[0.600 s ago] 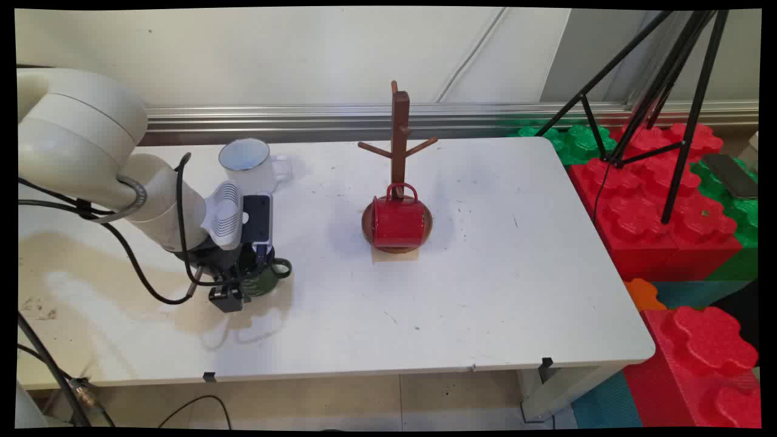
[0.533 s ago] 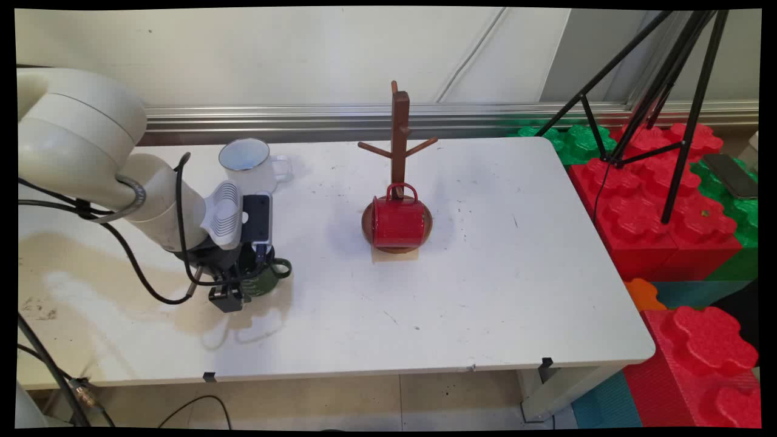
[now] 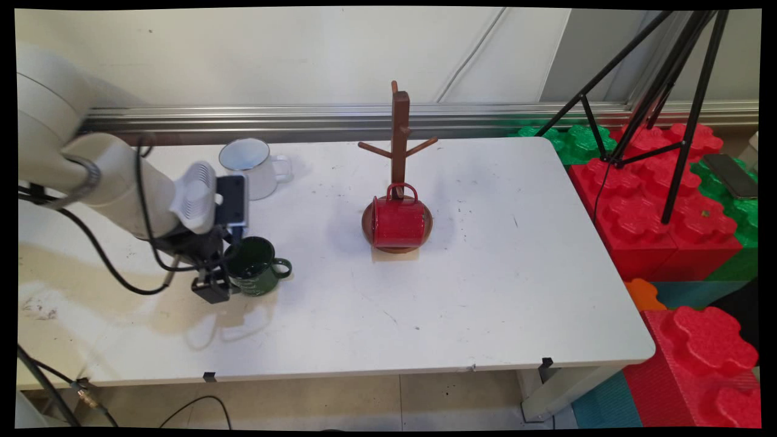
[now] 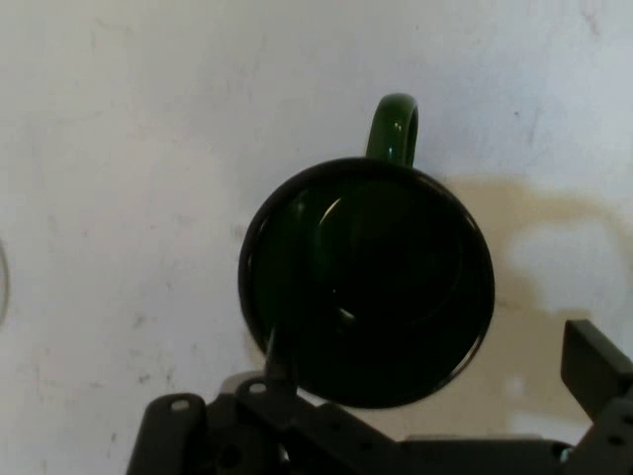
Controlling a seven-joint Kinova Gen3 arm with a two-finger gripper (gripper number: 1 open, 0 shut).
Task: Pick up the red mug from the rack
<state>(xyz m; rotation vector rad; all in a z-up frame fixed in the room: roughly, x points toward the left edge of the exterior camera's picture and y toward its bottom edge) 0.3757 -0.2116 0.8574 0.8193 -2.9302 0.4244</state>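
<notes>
- Shifted slightly up since the earlier frame: gripper (image 3: pixel 220 285) now off the green mug (image 3: pixel 256 274), rim uncovered; mug unmoved
- Fingers spread apart, holding nothing; one tip (image 4: pixel 593 361) clear of the mug's side, other side close against its rim
- Green mug upright on white table (image 3: pixel 485 291), handle toward the red mug (image 3: pixel 397 221)
- Red mug hanging by its handle from a low peg of wooden mug tree (image 3: pixel 399 136)
- White mug (image 3: pixel 250 165) behind the arm

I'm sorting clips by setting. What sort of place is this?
Probably a robotics lab or test room, not a kitchen: a white arm works at a bare table, a black tripod stands beside it, and big foam blocks cover the floor on the right.
</notes>
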